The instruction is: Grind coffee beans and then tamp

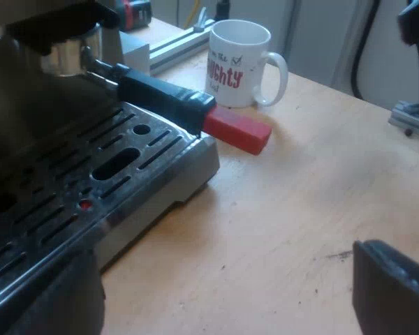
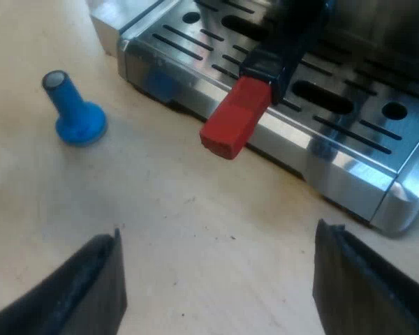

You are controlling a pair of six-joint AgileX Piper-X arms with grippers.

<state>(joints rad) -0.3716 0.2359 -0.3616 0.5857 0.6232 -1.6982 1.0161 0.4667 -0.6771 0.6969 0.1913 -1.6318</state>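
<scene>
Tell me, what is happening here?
Nothing is being held yet. The holder is locked in the machine, its red end sticking out. The right gripper hangs before that end, jaws open and empty. The left gripper, jaws also open, is beside the machine. The tamper and mug stand on the table.
</scene>
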